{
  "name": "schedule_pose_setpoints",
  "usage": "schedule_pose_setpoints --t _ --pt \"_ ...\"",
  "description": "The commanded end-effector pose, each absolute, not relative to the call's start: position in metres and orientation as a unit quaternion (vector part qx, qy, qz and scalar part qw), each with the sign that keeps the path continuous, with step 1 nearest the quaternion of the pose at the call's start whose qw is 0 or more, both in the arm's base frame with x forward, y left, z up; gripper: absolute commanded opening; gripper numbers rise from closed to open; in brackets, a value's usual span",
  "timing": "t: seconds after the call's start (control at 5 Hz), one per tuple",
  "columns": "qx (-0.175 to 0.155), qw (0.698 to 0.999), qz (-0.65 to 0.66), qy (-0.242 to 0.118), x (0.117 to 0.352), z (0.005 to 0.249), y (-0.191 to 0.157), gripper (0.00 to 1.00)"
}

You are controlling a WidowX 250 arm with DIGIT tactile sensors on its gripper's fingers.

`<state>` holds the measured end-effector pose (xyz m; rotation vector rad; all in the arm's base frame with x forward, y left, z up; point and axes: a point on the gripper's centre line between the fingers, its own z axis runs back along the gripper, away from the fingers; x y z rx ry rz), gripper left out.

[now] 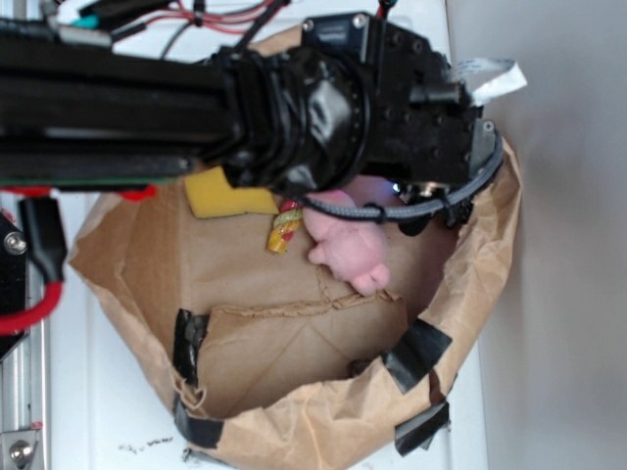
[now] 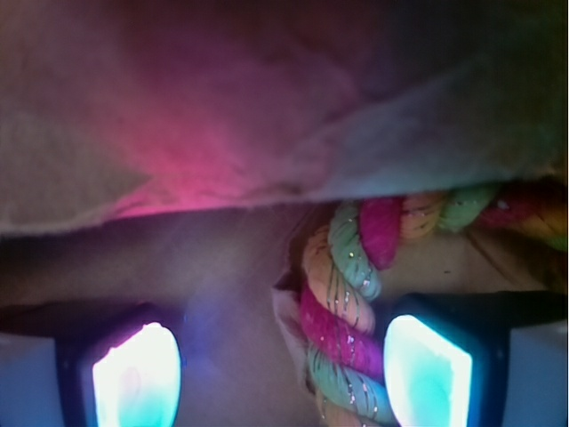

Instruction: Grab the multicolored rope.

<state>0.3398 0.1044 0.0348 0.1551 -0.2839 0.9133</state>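
Brown paper bag (image 1: 294, 343), rolled open, patched with black tape (image 1: 416, 352) at its rim, lying on a white surface. Black robot arm (image 1: 147, 108), reaching in from nine o'clock and covering the bag's upper part, its wrist dipped inside at about one o'clock. Pink plush bunny (image 1: 348, 250), at the bag's centre, partly under the wrist. Yellow sponge wedge (image 1: 220, 196), at eleven o'clock of the bunny, half hidden by the arm. Multicolored rope (image 1: 284, 230), one short end showing between sponge and bunny; in the wrist view the rope (image 2: 342, 302) runs upright, then bends toward three o'clock under the paper fold. Gripper (image 2: 280, 374): fingers (image 2: 427, 374) spread apart, glowing cyan, the rope standing between them, close against the one at the right of the wrist view, not clamped.
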Motion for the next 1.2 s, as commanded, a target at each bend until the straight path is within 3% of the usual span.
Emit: schedule_pose_setpoints --t 0.0,0.4,0.6,1.0 --pt "0.100 0.891 0.432 -0.092 0.317 0.010 0.122 1.00" --pt "0.119 0.903 0.406 -0.076 0.294 -0.001 0.124 1.00" --pt "0.122 0.910 0.386 -0.085 0.279 0.001 0.125 1.00" --pt "0.108 0.912 0.385 -0.091 0.271 0.009 0.130 1.00"
